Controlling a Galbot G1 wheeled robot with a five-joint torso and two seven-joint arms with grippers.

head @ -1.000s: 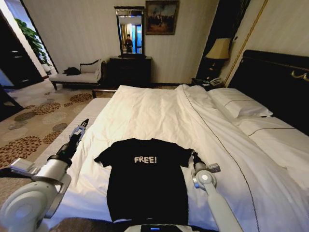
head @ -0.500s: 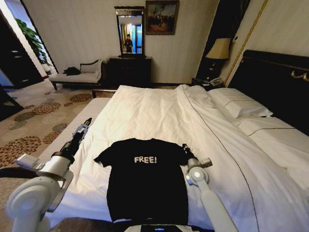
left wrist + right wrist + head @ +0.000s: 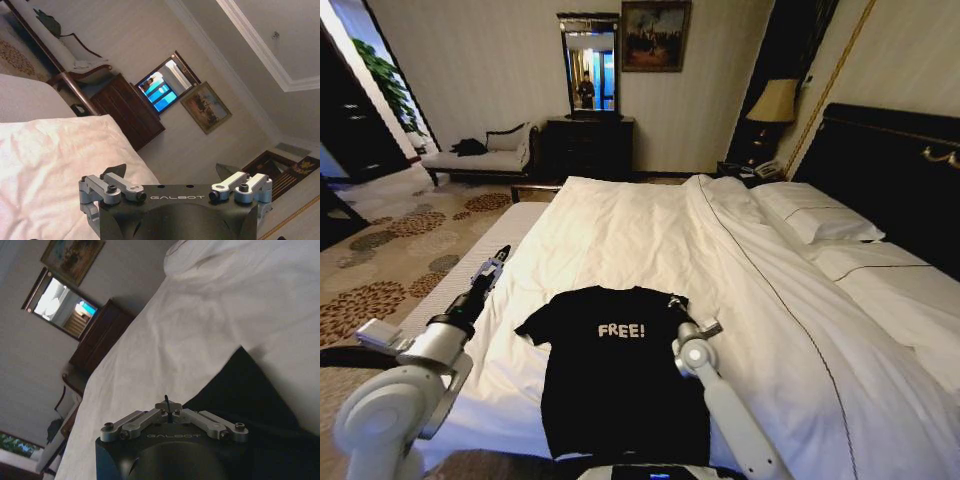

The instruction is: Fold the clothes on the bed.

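I see the black short-sleeved T-shirt (image 3: 620,370) at lower centre on the white-duvet bed (image 3: 650,230), with the white pillows (image 3: 815,215) at the right and the dark wooden dresser (image 3: 588,145) behind at top centre.

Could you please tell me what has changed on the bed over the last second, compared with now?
The right gripper, shut on the sleeve of the black T-shirt, has carried that sleeve inward across the shirt toward the robot's left, so the right sleeve is now folded over beside the "FREE!" lettering. The left gripper stayed open, hovering off the bed's left edge, and the shirt's left sleeve and body lie as before.
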